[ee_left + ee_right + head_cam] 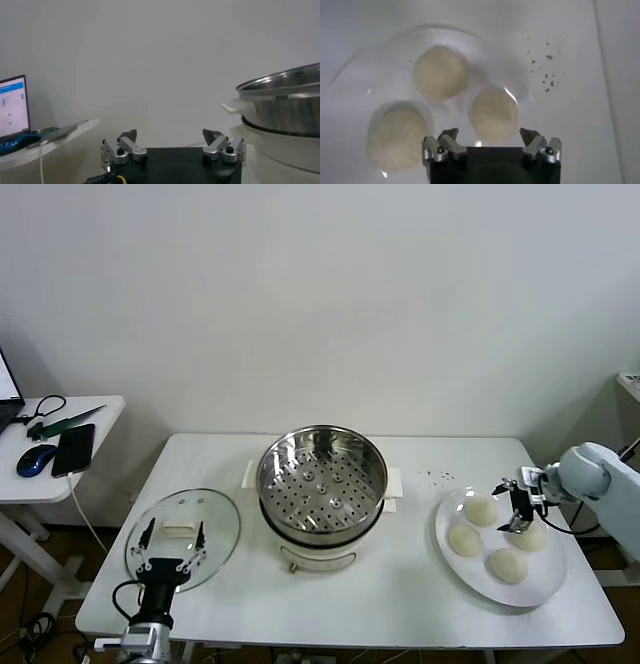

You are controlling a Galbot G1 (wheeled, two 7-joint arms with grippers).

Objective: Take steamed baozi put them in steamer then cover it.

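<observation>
Four cream-white baozi lie on a white plate (pixel 541 586) at the table's right: one at the back left (pixel 481 511), one at the left (pixel 465 540), one at the front (pixel 507 565), one at the right (pixel 531 536). My right gripper (pixel 518 512) hovers open and empty over the plate's back. In the right wrist view, three baozi show (pixel 441 71) (pixel 494 113) (pixel 397 134), and the right gripper (pixel 489 134) has the rightmost one just ahead of its spread jaws. The steel steamer (pixel 322 479) stands uncovered and empty at the table's centre. My left gripper (pixel 173 531) is parked open at the front left.
The round glass lid (pixel 215 524) with a white handle lies flat left of the steamer. In the left wrist view the left gripper (pixel 170 134) is empty, with the steamer (pixel 285 100) off to one side. Dark specks (pixel 437 475) dot the table behind the plate. A side table (pixel 100 419) with a mouse and phone stands far left.
</observation>
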